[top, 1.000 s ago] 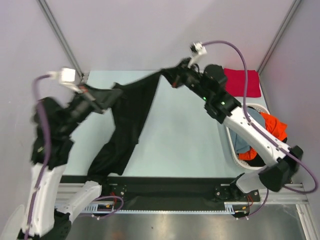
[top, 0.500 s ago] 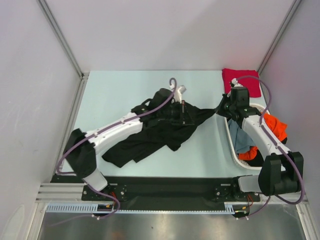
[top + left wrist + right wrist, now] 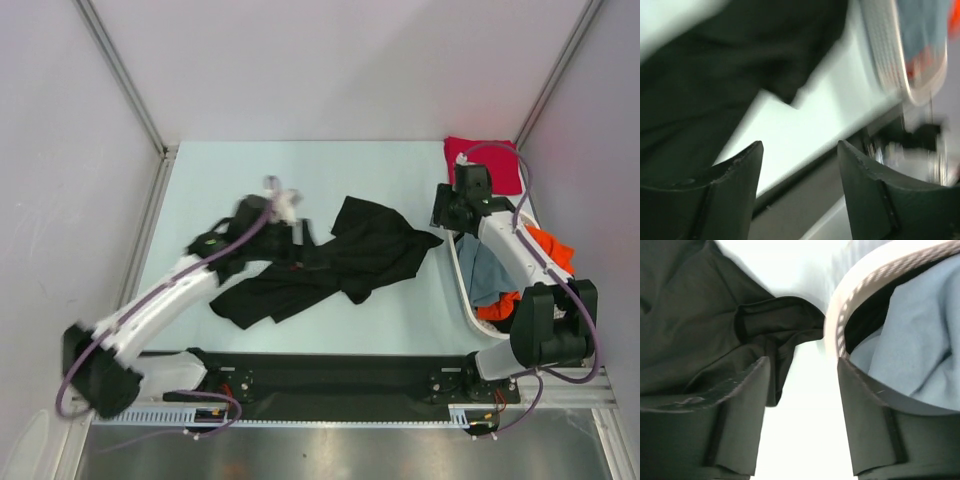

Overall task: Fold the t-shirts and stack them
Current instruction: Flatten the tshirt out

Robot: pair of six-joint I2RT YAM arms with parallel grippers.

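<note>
A large black t-shirt [image 3: 345, 262] lies crumpled in the middle of the table, touched by neither gripper. My left gripper [image 3: 298, 232] hovers blurred over its left part; in the left wrist view it [image 3: 800, 147] stands open and empty, with the black cloth [image 3: 715, 75] beyond it. My right gripper [image 3: 443, 216] is beside the shirt's right tip, open and empty [image 3: 802, 362], with black cloth [image 3: 700, 315] on its left. A folded red t-shirt [image 3: 487, 165] lies at the back right. Grey-blue [image 3: 486, 276] and orange [image 3: 548, 250] t-shirts sit in the basket.
The white perforated basket [image 3: 462, 300] stands at the table's right edge, its rim [image 3: 855, 295] close to my right gripper's right finger. A black strip [image 3: 330, 375] runs along the near edge between the arm bases. Walls close in the table on three sides.
Both grippers have opened and let go of the black t-shirt, which now lies crumpled on the table. The left arm has swung back to the left; the right gripper has stayed by the basket.
</note>
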